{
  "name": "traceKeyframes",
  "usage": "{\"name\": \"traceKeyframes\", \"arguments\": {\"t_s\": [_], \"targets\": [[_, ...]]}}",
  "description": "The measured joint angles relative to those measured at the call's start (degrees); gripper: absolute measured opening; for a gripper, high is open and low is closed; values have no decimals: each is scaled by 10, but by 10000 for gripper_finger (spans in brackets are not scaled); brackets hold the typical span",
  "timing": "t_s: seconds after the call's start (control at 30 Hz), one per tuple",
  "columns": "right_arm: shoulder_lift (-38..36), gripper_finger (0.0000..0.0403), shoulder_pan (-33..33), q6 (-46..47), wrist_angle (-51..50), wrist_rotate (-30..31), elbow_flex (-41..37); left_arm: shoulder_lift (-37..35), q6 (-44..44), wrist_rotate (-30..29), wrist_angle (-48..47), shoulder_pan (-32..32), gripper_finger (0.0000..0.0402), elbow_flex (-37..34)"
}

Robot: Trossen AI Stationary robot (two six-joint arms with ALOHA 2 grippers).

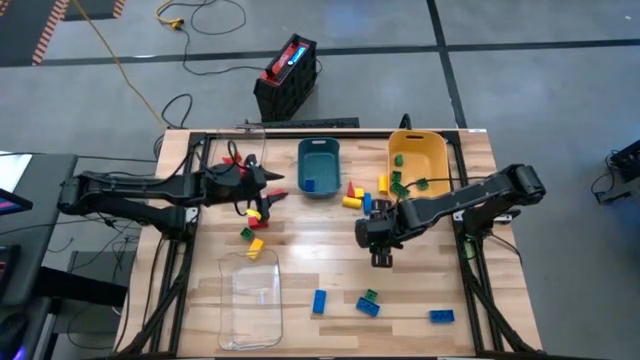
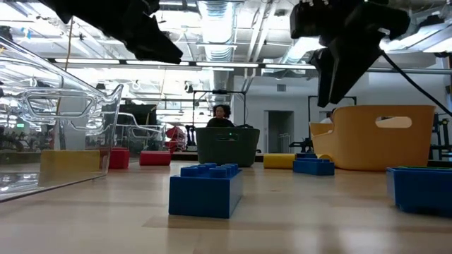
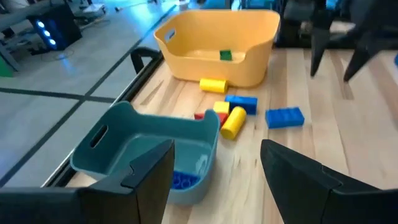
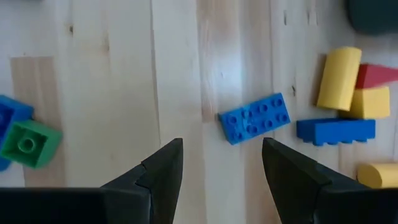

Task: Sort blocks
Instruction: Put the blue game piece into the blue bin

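One blue block lies on the table just ahead of the right gripper, whose fingers are spread and empty.

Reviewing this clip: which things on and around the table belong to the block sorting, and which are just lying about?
Part of the job:
- loose blocks, e.g. a blue block and a yellow cylinder
- teal bin, one blue block inside
- yellow bin, green blocks inside
- clear tray

Just lying about:
- black crate on the floor
- yellow cable
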Motion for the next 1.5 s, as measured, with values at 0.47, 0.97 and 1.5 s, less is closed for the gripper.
{"name": "traceKeyframes", "arguments": {"t_s": [0.47,0.97,1.5], "targets": [[66,258,8,192,44,-2,-3,0,0,-4,22,0,233,9],[124,260,-75,319,10,1,-2,0,-8,-5,-11,0,233,9],[146,260,-101,337,67,41,-3,0,16,-6,-31,0,233,9]]}}
